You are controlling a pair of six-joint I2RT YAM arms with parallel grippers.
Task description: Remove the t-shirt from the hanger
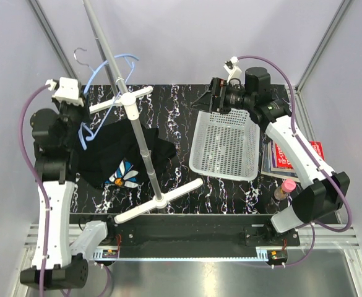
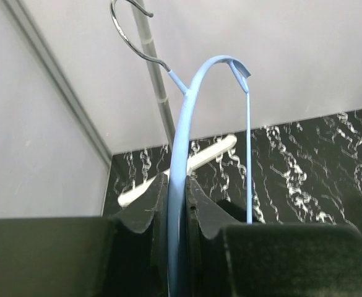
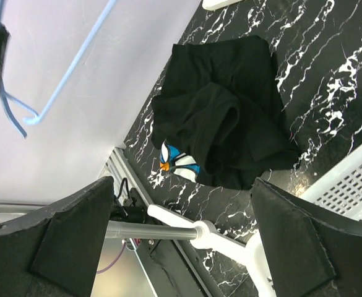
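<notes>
The black t-shirt (image 1: 122, 154) lies crumpled on the black marbled table, its white flower print (image 1: 124, 172) facing up. It also shows in the right wrist view (image 3: 224, 124). The light-blue hanger (image 1: 109, 80) is bare and held in the air, above and apart from the shirt. My left gripper (image 1: 80, 125) is shut on the hanger's curved arm (image 2: 187, 124), with the metal hook (image 2: 128, 31) pointing up. My right gripper (image 1: 208, 99) is open and empty over the table's far side, its fingers (image 3: 75, 235) wide apart.
A white-and-grey pole stand (image 1: 137, 124) with crossbars rises beside the shirt. A white mesh basket (image 1: 227, 145) sits at the right. Red books (image 1: 292, 154) and a pink-capped bottle (image 1: 287, 187) lie at the right edge.
</notes>
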